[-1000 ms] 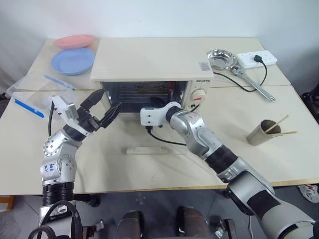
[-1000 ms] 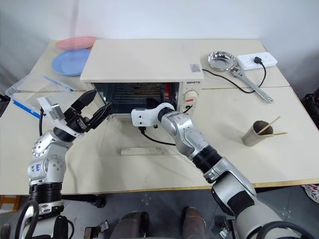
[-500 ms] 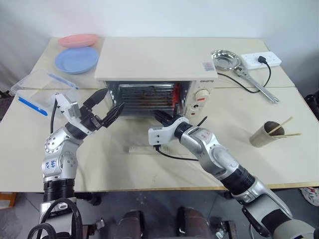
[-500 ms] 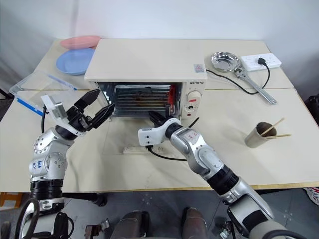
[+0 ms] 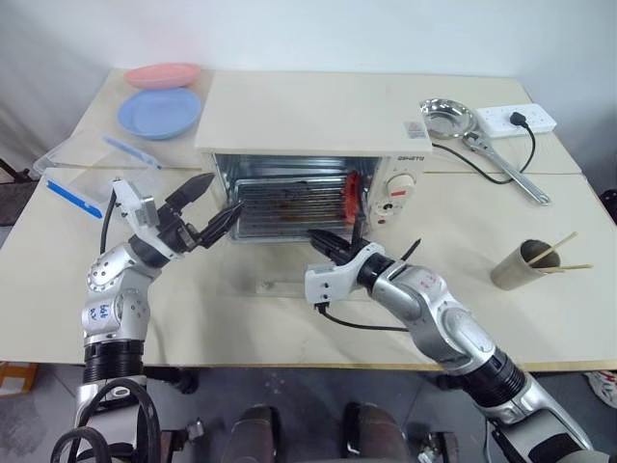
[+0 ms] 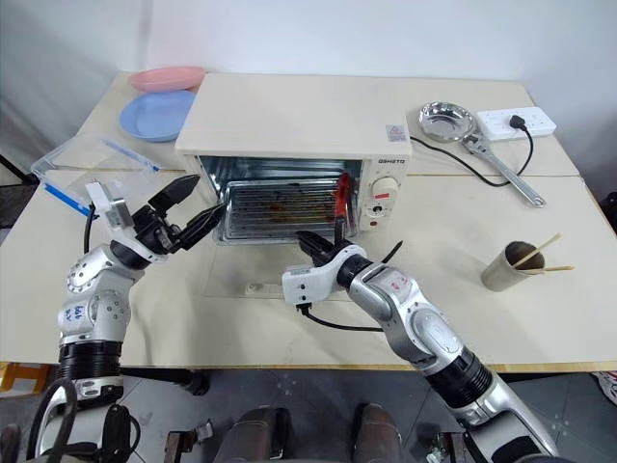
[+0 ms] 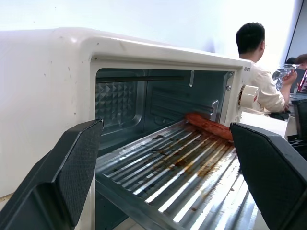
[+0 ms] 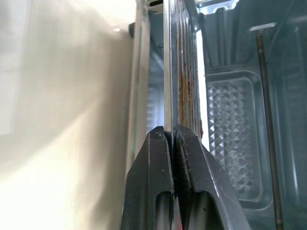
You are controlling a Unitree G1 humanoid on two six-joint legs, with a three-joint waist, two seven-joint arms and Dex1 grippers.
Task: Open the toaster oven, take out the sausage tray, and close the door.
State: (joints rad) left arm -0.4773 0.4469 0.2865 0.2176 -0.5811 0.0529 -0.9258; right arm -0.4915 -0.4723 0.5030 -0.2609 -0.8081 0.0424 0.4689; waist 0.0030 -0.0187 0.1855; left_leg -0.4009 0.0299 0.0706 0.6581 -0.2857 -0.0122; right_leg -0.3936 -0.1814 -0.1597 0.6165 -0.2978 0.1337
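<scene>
- The sausage tray (image 5: pixel 289 204) sits half out of the toaster oven (image 5: pixel 313 145), over the dropped glass door (image 6: pixel 275 272)
- Right gripper (image 8: pixel 173 132) is pinched tight on the tray's front rim; left gripper (image 5: pixel 206 207) gapes wide beside the opening
- Thin stiff metal, greasy, probably light; the sausage (image 7: pixel 208 126) may roll, so keep it level
- Oven lettering is too small to read

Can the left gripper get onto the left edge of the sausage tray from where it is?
Probably yes. The left gripper is open, beside the toaster oven's mouth. The door lies flat and the sausage tray sticks partway out, with nothing between. The right gripper, shut on the tray's front rim, is well off that edge.
</scene>
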